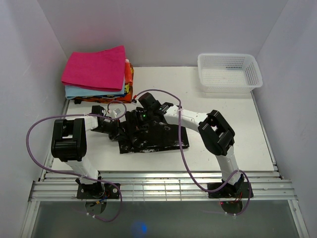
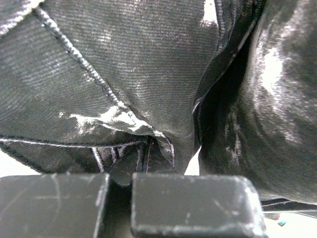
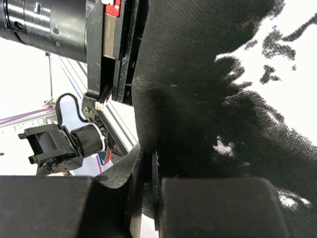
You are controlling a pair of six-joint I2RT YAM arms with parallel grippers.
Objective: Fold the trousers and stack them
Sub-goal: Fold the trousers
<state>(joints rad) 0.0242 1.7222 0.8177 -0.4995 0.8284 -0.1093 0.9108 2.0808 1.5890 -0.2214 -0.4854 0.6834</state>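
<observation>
Black trousers (image 1: 153, 136) are lying in a rumpled, roughly rectangular bundle on the middle of the white table (image 1: 223, 144). We are judging them to be partway through folding: the cloth is doubled over, but its edges are not lining up neatly.

Our left gripper (image 1: 115, 130) is gripping the bundle's left end. Its wrist camera is showing the jaws drawn close together, with a stitched seam of dark twill running down into the narrow slit between them, so we are reading it as clamped on the trousers. Our right gripper (image 1: 143, 118) is working at the far left corner, just beside the left one. Its camera is showing black fabric draping into an equally thin gap, so it too appears to be pinching the cloth.

Well apart, at the back left, a stack of folded clothes (image 1: 99, 74) topped with a pink piece is waiting, and a white basket (image 1: 229, 88) is sitting at the back right.

For the next move, we are expecting both grippers to need to open and let go of the cloth.
</observation>
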